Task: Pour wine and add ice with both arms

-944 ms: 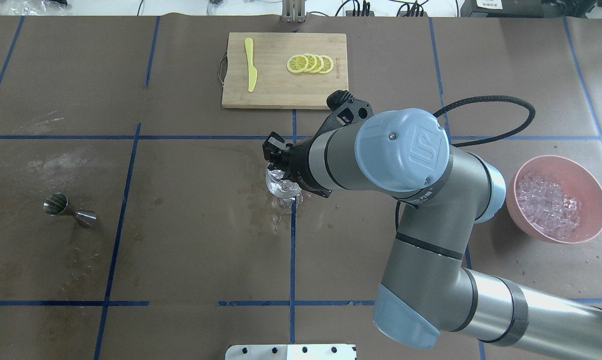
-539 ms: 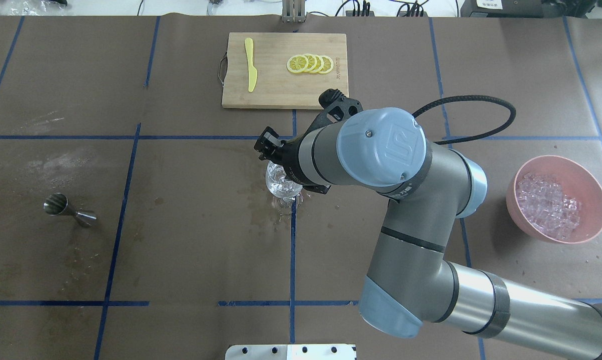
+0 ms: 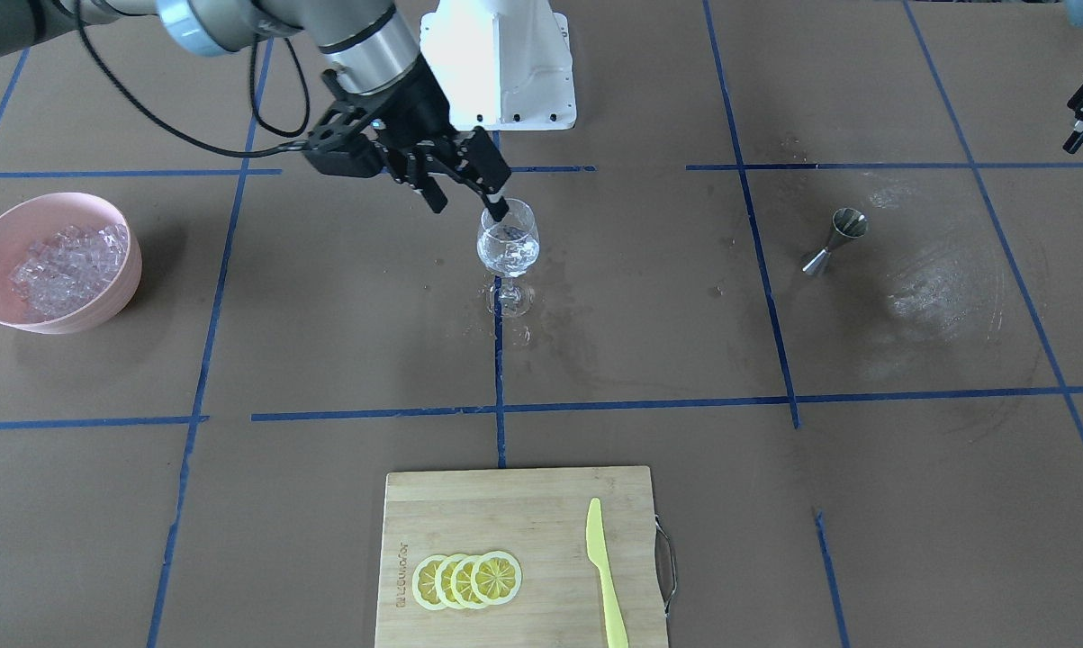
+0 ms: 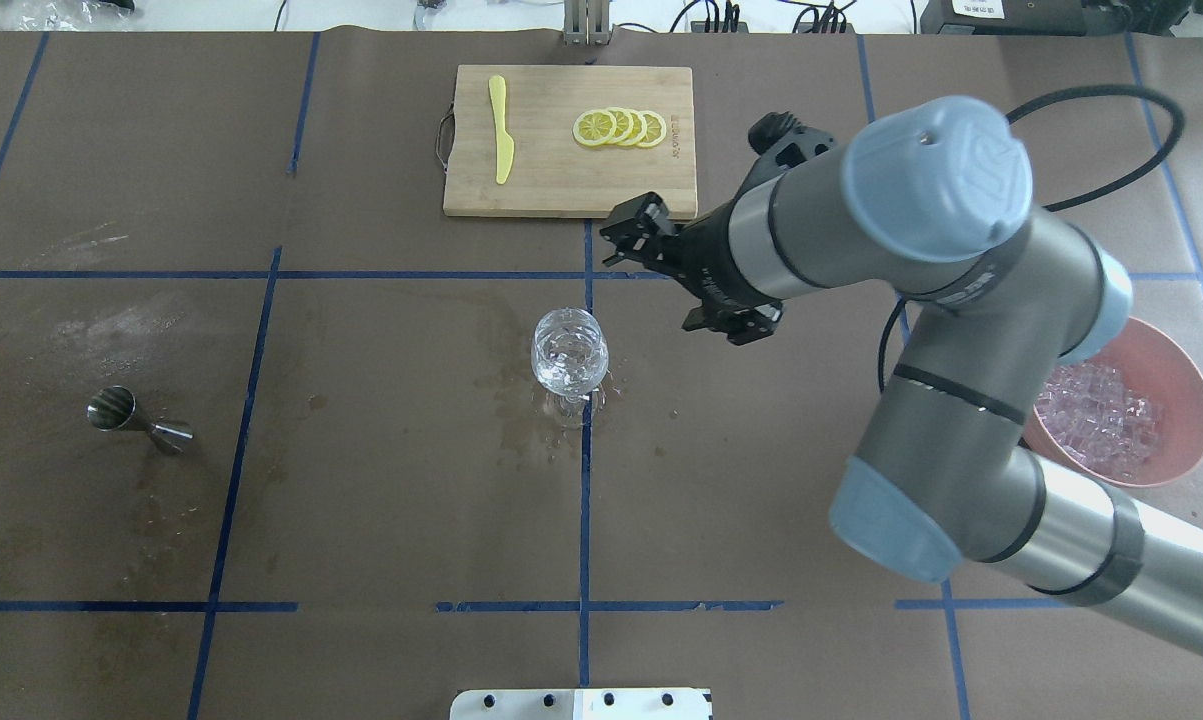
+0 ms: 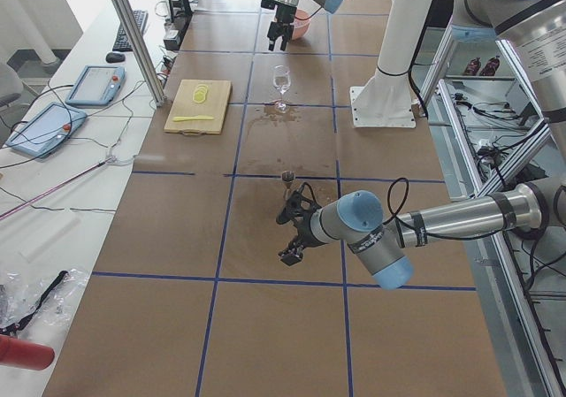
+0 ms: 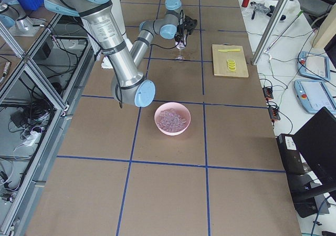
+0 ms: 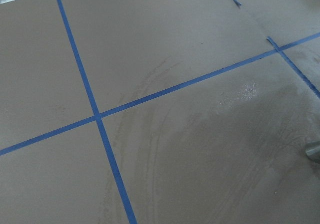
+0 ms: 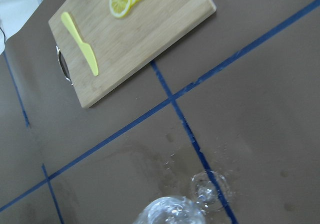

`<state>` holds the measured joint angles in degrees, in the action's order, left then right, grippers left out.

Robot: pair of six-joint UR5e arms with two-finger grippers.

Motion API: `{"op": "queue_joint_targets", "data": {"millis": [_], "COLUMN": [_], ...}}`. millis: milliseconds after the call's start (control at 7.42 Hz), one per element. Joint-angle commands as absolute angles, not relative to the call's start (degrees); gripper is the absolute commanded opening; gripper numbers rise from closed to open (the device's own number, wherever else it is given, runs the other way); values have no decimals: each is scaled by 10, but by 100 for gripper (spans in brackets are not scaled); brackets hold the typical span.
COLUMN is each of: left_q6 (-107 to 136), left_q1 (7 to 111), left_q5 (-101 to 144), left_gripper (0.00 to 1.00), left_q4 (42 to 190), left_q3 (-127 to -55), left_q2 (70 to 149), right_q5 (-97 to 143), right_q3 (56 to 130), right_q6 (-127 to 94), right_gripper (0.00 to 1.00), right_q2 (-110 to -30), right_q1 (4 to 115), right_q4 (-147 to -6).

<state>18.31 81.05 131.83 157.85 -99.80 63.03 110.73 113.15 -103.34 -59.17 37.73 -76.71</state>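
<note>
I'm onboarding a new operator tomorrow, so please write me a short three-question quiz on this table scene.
1. True or false: the right pincer grips the wine glass by its stem.
2. What lies on the cutting board beside the lemon slices? A) yellow knife B) spoon C) fork
3. Fill in: the metal jigger stands on the robot's ____ side of the glass.
Key: 1 false, the pincer is open and off the glass; 2 A; 3 left.

Whitish ice [image 3: 64, 256], pink bowl [image 3: 77, 320], yellow knife [image 3: 606, 576], blue-lined brown table [image 3: 865, 495]
</note>
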Motion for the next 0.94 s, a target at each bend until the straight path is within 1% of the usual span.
{"op": "queue_joint_targets", "data": {"millis": [0, 270, 539, 674, 809], "left_q6": [181, 177, 169, 91, 42], "left_q1": [810, 809, 801, 800, 809], "left_q5": [1316, 1255, 1218, 1219, 1223], "left_gripper": [100, 100, 100, 100, 100], "left_q4": [1579, 1573, 1539, 1467, 1350], "left_q3": [-991, -977, -947, -946, -959], "left_q2": [639, 654, 698, 726, 763], "right_q5": [1210, 1297, 1352, 1353, 1345], "right_q3": [1165, 1167, 1165, 1165, 1157], "right_q6": [-942, -801, -635, -512, -394], "right_gripper": [100, 100, 100, 100, 100], "right_q2": [-683, -766, -849, -910, -956], "right_q1": [478, 588, 691, 723, 734], "right_q4": [-766, -766, -766, -766, -769]}}
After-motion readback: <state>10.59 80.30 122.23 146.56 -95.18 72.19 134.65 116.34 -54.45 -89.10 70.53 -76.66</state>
